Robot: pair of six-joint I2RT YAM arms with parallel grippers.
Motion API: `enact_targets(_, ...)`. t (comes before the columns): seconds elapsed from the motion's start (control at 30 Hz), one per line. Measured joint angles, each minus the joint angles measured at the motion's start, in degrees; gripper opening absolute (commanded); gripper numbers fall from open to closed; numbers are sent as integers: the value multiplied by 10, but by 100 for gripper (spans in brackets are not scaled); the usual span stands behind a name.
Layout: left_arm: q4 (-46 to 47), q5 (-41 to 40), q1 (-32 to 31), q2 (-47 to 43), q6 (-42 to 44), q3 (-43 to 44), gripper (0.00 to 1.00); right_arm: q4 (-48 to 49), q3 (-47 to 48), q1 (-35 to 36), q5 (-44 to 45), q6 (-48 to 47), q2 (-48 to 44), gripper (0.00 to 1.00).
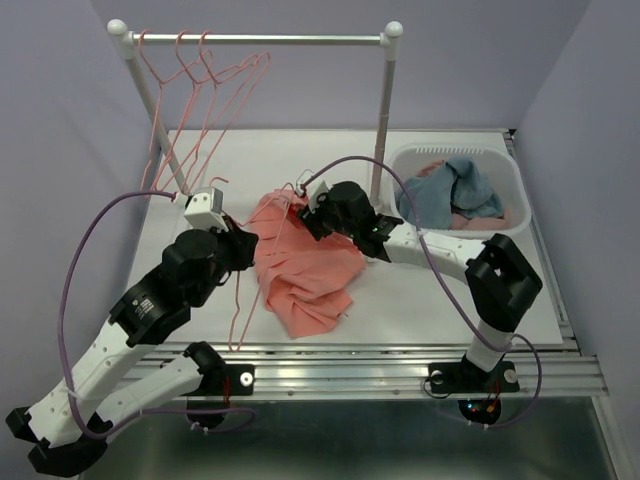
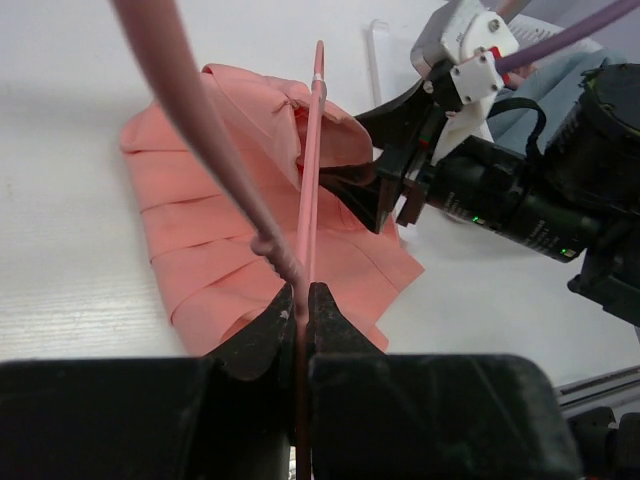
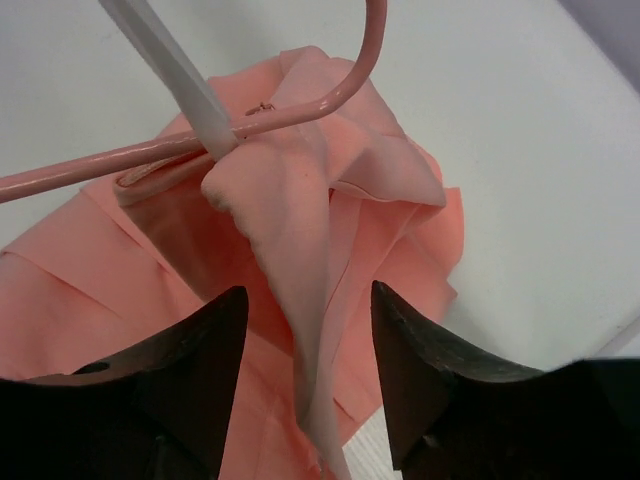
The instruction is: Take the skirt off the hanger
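The salmon-pink skirt (image 1: 310, 275) lies crumpled on the white table, still on a pink wire hanger (image 1: 240, 308). My left gripper (image 1: 248, 247) is at the skirt's left edge. In the left wrist view it (image 2: 302, 290) is shut on the hanger wire (image 2: 312, 180), with the skirt (image 2: 210, 200) beyond. My right gripper (image 1: 306, 214) is at the skirt's top edge. In the right wrist view it (image 3: 308, 290) is open, with a raised fold of the skirt (image 3: 290, 230) between the fingers. The hanger's curved shoulder end and a white strip (image 3: 170, 65) show above the fold.
A white clothes rack (image 1: 383, 130) stands at the back with several empty pink hangers (image 1: 205, 75) on its rail. A white laundry basket (image 1: 512, 178) holding blue and pink clothes stands at the right. The right gripper (image 2: 395, 190) shows in the left wrist view.
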Motion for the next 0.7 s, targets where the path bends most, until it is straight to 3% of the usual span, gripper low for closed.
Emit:
enact_targets(0.03,0,1,0,0,0,0,0,-1,4,0,0,2,8,9)
enact_targets(0.07,0,2,0,0,0,0,0,0,7,0,0,-3,14,1)
enact_targets(0.37,-1,5,0,-3,0,0,0,11,37,-4,78,24,28,1)
enact_targets(0.7,-45,14,0,-1,-3,1,0,1,143,-46,142,82,73,1)
